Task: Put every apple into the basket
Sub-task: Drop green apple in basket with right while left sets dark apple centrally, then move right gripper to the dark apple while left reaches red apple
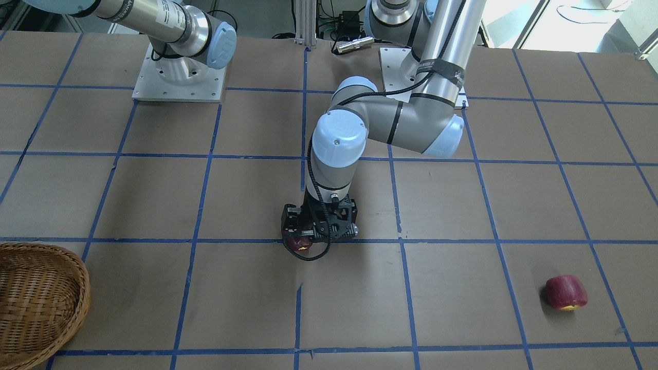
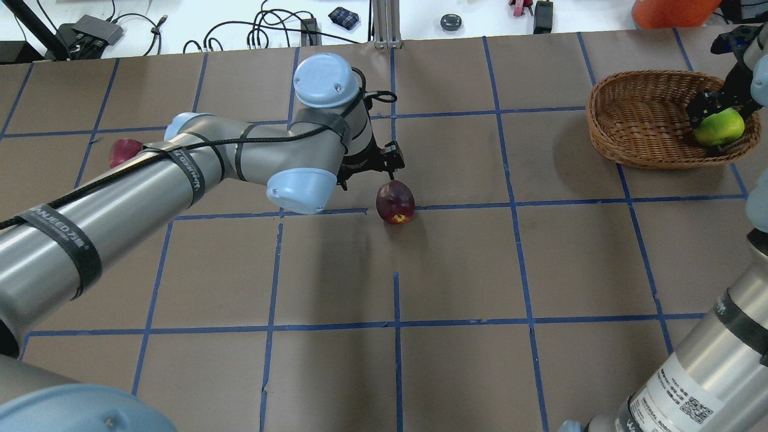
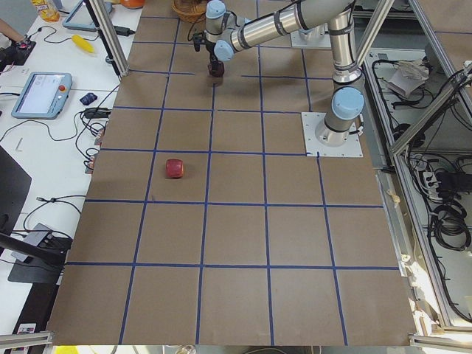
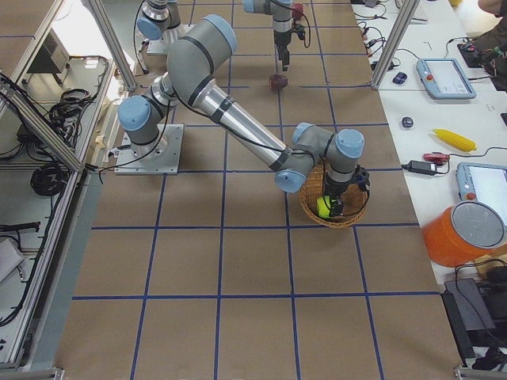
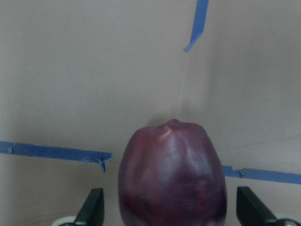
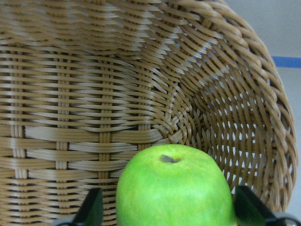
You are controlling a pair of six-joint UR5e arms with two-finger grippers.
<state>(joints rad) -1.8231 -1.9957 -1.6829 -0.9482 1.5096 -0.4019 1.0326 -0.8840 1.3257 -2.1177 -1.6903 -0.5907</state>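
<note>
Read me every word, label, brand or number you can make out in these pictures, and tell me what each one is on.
"WANJEED", followed by characters too small to read: black strap on the silver left arm.
"UNIVERSAL ROBO...", beside a QR code: white label on the silver right arm; its finer print is unreadable.
Another white label on that arm in the front-facing view: blurred, unreadable.

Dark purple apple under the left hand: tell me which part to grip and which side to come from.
Grip the dark apple across its broad middle, coming straight down from above. It lies on the table with both rounded flanks free, and the left hand is still above it, so lowering it with a finger on each side, then closing there should hold it.
</note>
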